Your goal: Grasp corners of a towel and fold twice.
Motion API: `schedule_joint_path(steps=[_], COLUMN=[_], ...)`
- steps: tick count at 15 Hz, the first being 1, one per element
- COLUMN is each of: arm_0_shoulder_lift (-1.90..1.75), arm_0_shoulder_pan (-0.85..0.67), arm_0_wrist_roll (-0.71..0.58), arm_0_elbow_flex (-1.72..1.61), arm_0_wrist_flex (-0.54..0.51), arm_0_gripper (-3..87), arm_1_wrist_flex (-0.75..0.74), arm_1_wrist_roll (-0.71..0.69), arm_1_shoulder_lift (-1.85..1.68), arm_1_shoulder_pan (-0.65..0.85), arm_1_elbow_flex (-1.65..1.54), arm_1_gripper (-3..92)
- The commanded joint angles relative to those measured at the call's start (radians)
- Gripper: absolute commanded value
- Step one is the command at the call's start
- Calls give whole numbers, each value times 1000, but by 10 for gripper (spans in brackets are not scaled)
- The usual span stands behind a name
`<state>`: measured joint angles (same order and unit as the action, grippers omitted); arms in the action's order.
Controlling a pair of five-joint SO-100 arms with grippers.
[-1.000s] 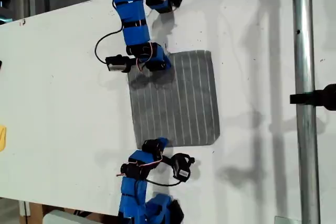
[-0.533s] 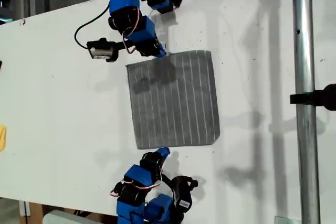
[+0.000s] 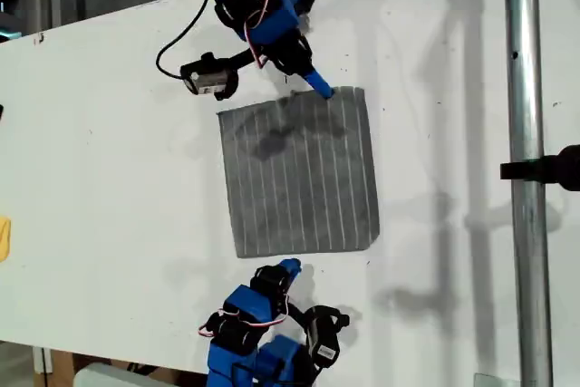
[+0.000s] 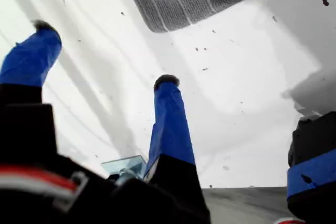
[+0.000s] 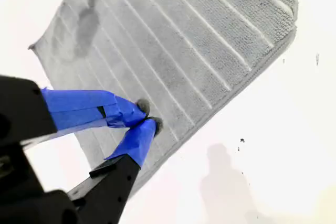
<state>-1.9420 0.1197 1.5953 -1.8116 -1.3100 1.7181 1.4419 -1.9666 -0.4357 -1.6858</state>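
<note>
The towel [image 3: 304, 174] is dark grey with thin white stripes and lies flat and unfolded on the white table [image 3: 109, 151]. My second gripper [image 3: 319, 88] hangs shut just below the towel's lower edge in the exterior view, between its two lower corners. In the second wrist view its tips [image 5: 146, 117] meet above the towel [image 5: 184, 40] with nothing pinched between them. My first gripper [image 3: 285, 268] stands open over the towel's upper edge in the exterior view. Its fingers [image 4: 168, 108] are spread over bare table, short of a rounded corner [image 4: 157, 23].
A metal pole [image 3: 523, 61] with a black clamp [image 3: 548, 169] runs down the exterior view's right. A small yellow object [image 3: 4, 237] shows at the exterior view's left edge. The table's edge runs along the exterior view's upper left.
My first gripper left the towel's upper-left corner, rose and swung towards the exterior view's right along the upper edge. My second gripper drew back off the lower edge. The towel stayed flat.
</note>
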Motion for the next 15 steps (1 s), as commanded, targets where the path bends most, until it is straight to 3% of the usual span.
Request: schedule_joint_path(steps=[1, 3, 6, 13, 15], arm_0_shoulder_lift=[-41, -41, -57, -124, -132], arm_0_shoulder_pan=[17, 17, 21, 31, 28], arm_0_wrist_roll=[11, 9, 26, 54, 55], arm_0_elbow_flex=[5, -3, -26, -115, -123], arm_0_wrist_flex=[21, 26, 26, 54, 54], arm_0_gripper=[15, 15, 16, 16, 16], arm_1_wrist_flex=[-6, -89, -238, -515, -591], arm_1_wrist_roll=[15, 15, 23, 161, 170], arm_1_shoulder_lift=[149, 304, 431, 382, 388], arm_1_shoulder_pan=[-31, -34, -32, -86, -84], arm_1_elbow_flex=[-8, -29, -41, -304, -348], arm_1_gripper=[371, 313, 323, 272, 179])
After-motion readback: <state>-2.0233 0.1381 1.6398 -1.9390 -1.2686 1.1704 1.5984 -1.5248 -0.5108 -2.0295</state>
